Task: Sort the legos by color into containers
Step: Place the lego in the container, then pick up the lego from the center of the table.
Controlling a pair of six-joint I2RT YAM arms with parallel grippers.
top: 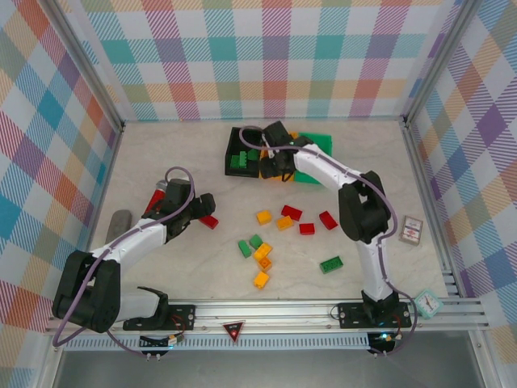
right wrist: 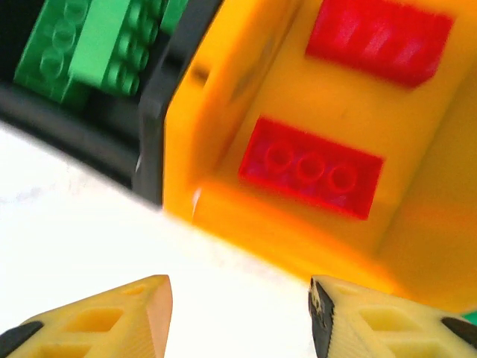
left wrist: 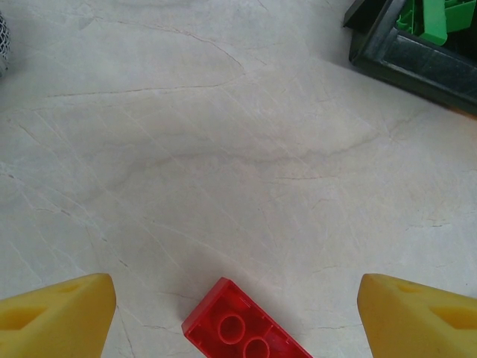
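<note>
- Plaid walls ring a pale marbled surface [top: 161, 162]; your loose legos [top: 263, 251] lie scattered mid-surface.
- At the far side sit the joined bins: the black bin [left wrist: 417, 67] holds green bricks, the orange bin [right wrist: 209, 134] two red ones, and the green bin [top: 319, 144] stands beside them.
- Your right tool [right wrist: 240, 287] hangs part open and empty just before the orange bin's near wall.
- Your left tool [left wrist: 237, 287] is spread wide, with a red brick [left wrist: 242, 332] lying between its fingers, untouched.
- Expect that brick to be light, rigid and slick; pinch its flat long sides, not the studs.
</note>
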